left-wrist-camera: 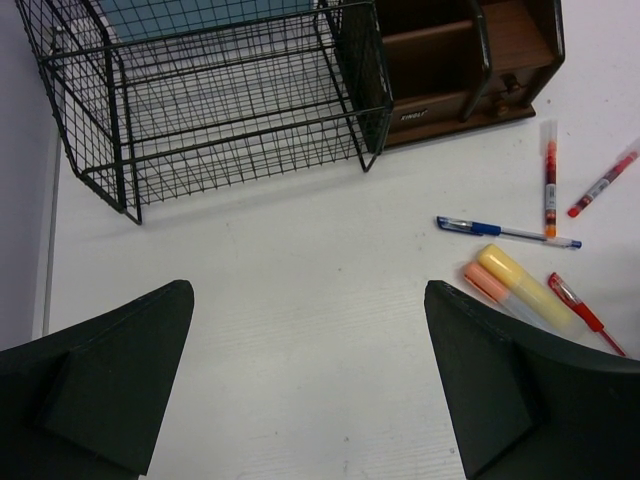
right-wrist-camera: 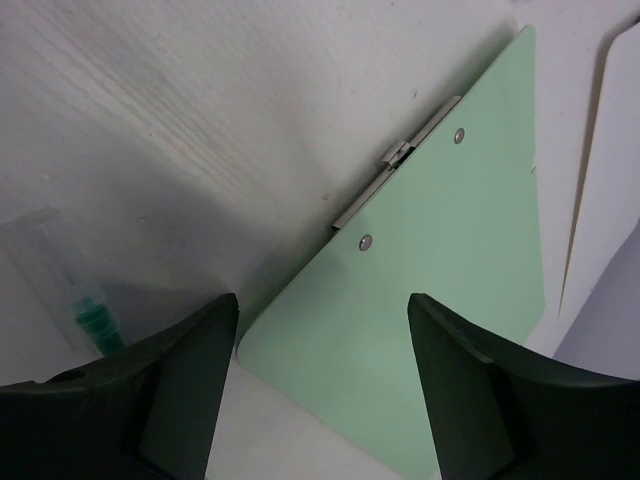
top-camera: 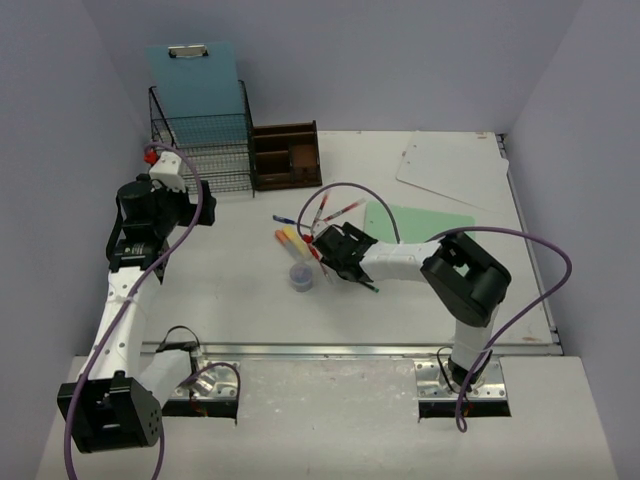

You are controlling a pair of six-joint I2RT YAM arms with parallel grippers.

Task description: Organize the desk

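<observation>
The white desk (top-camera: 240, 300) holds a scatter of pens at its middle: a blue pen (left-wrist-camera: 500, 230), yellow (left-wrist-camera: 525, 285) and orange (left-wrist-camera: 488, 283) highlighters, and red pens (left-wrist-camera: 600, 185). A green clipboard (top-camera: 425, 222) lies to their right. My left gripper (left-wrist-camera: 308, 290) is open and empty above bare desk, in front of the wire rack and left of the pens. My right gripper (top-camera: 335, 250) is open and empty, low over the pens; in its own view (right-wrist-camera: 322, 300) it hangs above the green clipboard's (right-wrist-camera: 450, 260) corner, with a green-capped pen (right-wrist-camera: 95, 322) at its left.
A black wire-mesh rack (top-camera: 205, 150) with a blue clipboard (top-camera: 195, 75) stands at the back left, with a dark wooden organiser (top-camera: 286, 155) beside it. A white sheet (top-camera: 455, 165) lies at the back right. A small blue-grey cup (top-camera: 300, 277) sits near the pens. A metal rail (top-camera: 350, 350) runs along the near edge.
</observation>
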